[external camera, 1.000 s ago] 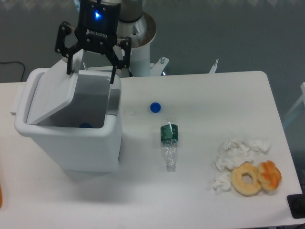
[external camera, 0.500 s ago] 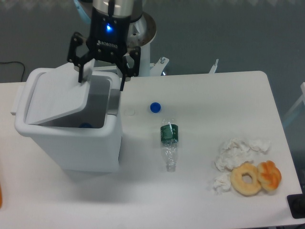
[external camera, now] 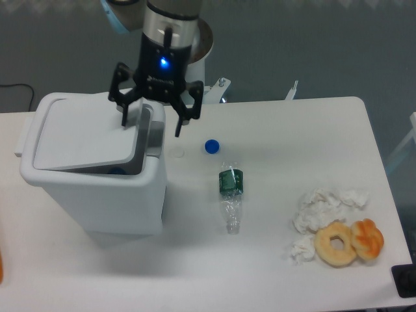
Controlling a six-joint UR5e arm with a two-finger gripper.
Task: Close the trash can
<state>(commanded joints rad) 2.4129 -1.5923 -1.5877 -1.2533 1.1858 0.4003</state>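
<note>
Black two-finger claw (external camera: 151,121) w/ blue light is hanging fingers spread wide, gripping nothing, over the rear right edge of the large white plastic rectangular trash can (external camera: 94,188), which is sitting at the table's (external camera: 273,273) left side. Flat white lid (external camera: 84,138) is lying nearly shut, tilted, a dark gap showing along its right and front edges. Left fingertip is at the lid's right edge; right one is hanging past the can's rim. Right of the can: blue bottle cap (external camera: 211,146), crushed clear plastic bottle (external camera: 231,195), then open tabletop btwn that and crumpled white tissues (external camera: 325,205) w/ two donuts (external camera: 350,242) near the right edge.

Table (external camera: 273,273): bin (external camera: 91,195), bottle (external camera: 230,195), cap (external camera: 211,146), perhaps donuts (external camera: 348,242).
</note>
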